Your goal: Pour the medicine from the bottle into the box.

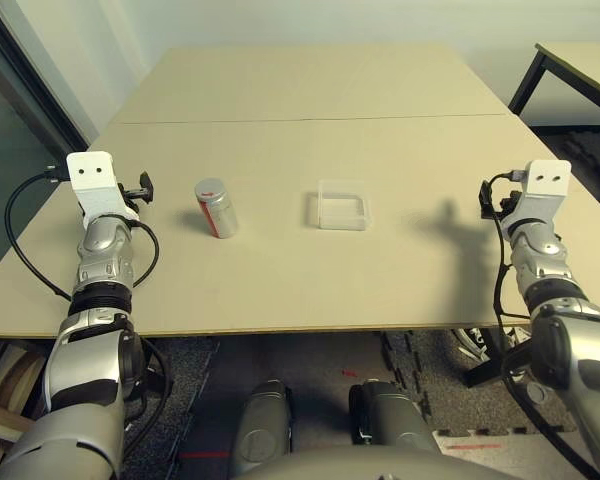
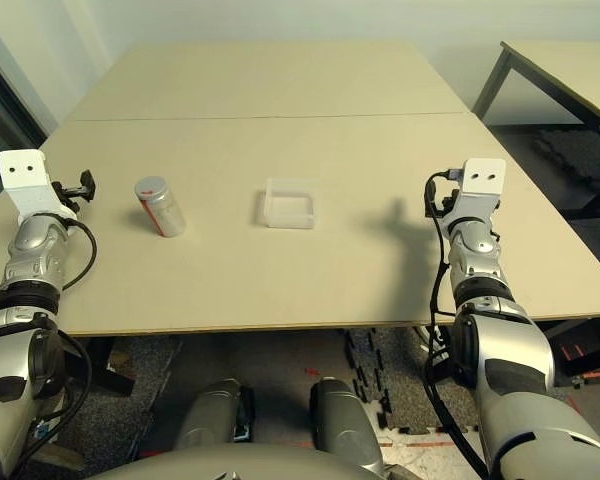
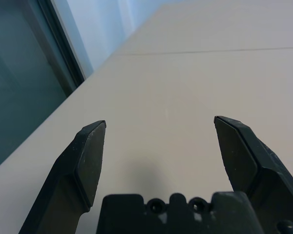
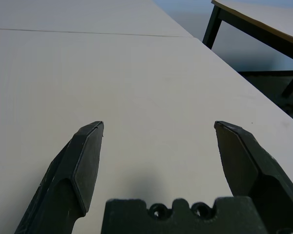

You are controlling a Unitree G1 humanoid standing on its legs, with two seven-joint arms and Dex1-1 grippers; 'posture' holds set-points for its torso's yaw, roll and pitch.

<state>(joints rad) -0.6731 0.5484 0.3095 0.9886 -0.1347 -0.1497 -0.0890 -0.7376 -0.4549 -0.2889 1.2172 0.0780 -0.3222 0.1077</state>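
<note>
Bottle (image 1: 216,208) stands upright on the table (image 1: 310,100), capped, left of centre. Box (image 1: 341,205) sits right of it, apart, near table middle; looks empty, though clear plastic makes that hard to tell. Left gripper (image 3: 158,129) hovers over the table's left edge, jaws spread wide, holding nothing. Right gripper (image 4: 158,129) hovers near the right edge, jaws equally wide, nothing between. Both well clear of bottle and box.
</note>
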